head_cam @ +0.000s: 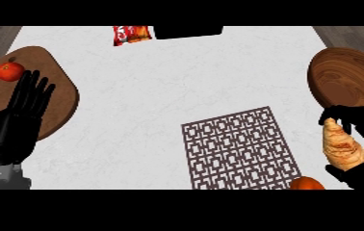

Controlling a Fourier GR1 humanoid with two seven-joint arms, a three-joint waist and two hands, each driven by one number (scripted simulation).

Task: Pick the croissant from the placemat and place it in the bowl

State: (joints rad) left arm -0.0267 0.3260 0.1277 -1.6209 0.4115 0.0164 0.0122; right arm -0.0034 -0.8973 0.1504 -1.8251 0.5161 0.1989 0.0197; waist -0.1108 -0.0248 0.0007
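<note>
The right hand point(340, 117) shows at the right edge of the white marbled counter point(177, 76), its black fingers curled round a long, pale golden-brown croissant point(341, 146). The croissant stands roughly upright in the grip, its pointed tip just under the upper fingers, and more of the hand shows below its lower end. It is off the placemat, held just to the right of it and just below the round, dark wooden bowl point(338, 76), which sits at the counter's right edge.

The brown latticed placemat point(240, 150) lies on the near right part of the counter, slightly turned. At its near right corner a round orange fruit point(307, 183) peeks in, only partly visible.

The left hand point(21, 117) shows at the left edge, fingers straight and pointing up, open and holding nothing. It lies over the near part of a brown wooden cutting board point(60, 88) that carries a red tomato point(10, 71) near the left edge.

At the far edge lie a red and orange snack packet point(132, 34) and, just right of it, a black object point(188, 32) that I cannot identify.
</note>
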